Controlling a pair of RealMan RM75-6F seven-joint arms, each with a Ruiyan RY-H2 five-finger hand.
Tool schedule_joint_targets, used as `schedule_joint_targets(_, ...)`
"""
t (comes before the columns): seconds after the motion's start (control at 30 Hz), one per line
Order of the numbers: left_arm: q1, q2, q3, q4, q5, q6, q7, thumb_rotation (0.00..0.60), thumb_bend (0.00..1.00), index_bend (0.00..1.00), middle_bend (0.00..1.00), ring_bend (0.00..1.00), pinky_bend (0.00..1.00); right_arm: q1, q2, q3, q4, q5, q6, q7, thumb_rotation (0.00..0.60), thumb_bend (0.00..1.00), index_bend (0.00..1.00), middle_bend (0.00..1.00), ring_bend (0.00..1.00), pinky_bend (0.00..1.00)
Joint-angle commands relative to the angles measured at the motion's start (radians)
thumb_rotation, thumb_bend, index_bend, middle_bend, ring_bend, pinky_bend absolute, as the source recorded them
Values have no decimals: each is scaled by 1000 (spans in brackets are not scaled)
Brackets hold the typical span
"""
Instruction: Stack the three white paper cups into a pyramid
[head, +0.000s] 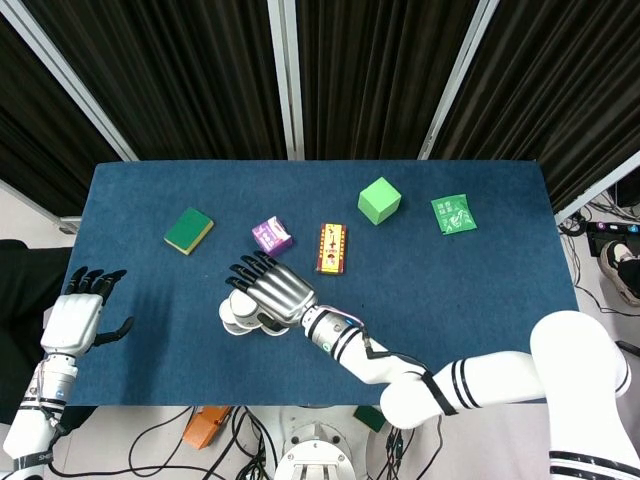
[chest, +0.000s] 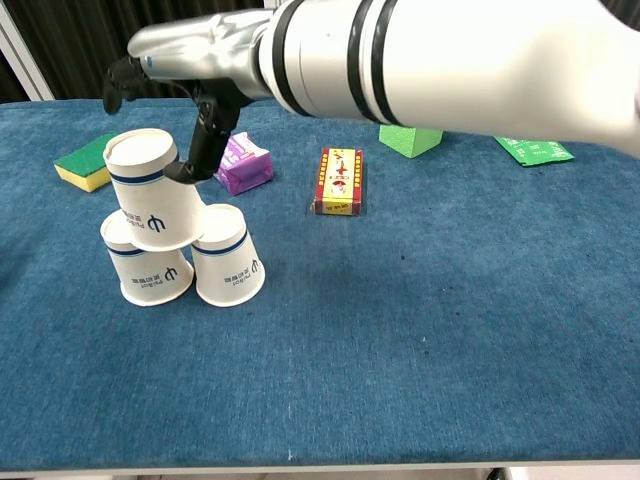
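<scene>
Top cup (chest: 152, 200) against right robot hand (chest: 195, 95)

Chest view, as I logged it: two white paper cups, the left base cup (chest: 146, 268) and the right base cup (chest: 229, 256), stood inverted and touching on the blue table (chest: 420, 340). A top cup (chest: 154, 190) sat tilted across them. My right hand (chest: 185, 95) hung over it, one finger (chest: 205, 140) touching its side. Behind: green sponge (chest: 87, 162), purple box (chest: 244, 163), red packet (chest: 340, 182), green cube (chest: 411, 137), green sachet (chest: 533, 149).
</scene>
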Motion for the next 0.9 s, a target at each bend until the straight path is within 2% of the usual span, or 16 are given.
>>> schedule_joint_targets(0.03, 2, 3, -4, 4, -1, 5, -5, 498, 305, 135, 218, 127, 0, -38, 59, -13, -62, -51, 64, -1, 600, 551, 152, 142, 0, 86)
schedule_joint_targets(0.1, 4, 5, -8, 8, -2, 9, -14, 498, 305, 135, 218, 127, 0, -81, 109, -38, -107, -99, 125, -9, 600, 551, 131, 141, 0, 86)
schedule_joint_targets(0.17, 6, 5, -14, 17, -2, 16, -27, 497, 305, 135, 218, 127, 0, -149, 175, -85, -157, -167, 210, -19, 600, 535, 109, 141, 0, 86)
schedule_joint_targets(0.33, 14, 3, -25, 50, 14, 46, -66, 498, 278, 136, 219, 127, 0, -353, 327, -226, -227, -346, 406, 22, 600, 276, 41, 129, 0, 85)
schedule_joint_targets(0.4, 18, 2, -26, 62, 25, 57, -82, 499, 272, 136, 218, 127, 0, -431, 370, -278, -228, -420, 471, 61, 600, 227, 17, 106, 0, 82)
schedule_joint_targets(0.53, 29, -9, -25, 94, 62, 92, -129, 529, 271, 135, 208, 121, 0, -606, 441, -384, -187, -572, 603, 189, 600, 217, 0, 67, 0, 63)
schedule_joint_targets(0.7, 43, -3, 1, 107, 109, 112, -141, 563, 271, 135, 206, 114, 0, -805, 467, -477, -78, -668, 726, 348, 600, 217, 0, 31, 0, 19)
schedule_joint_targets(0.77, 50, -1, 12, 111, 128, 122, -152, 598, 270, 135, 206, 110, 0, -863, 465, -493, -40, -680, 755, 408, 600, 217, 0, 24, 0, 6)
schedule_joint_targets(0.9, 76, -9, 23, 120, 147, 164, -147, 600, 263, 135, 206, 109, 0, -953, 461, -502, 25, -701, 788, 491, 600, 217, 0, 23, 0, 0)
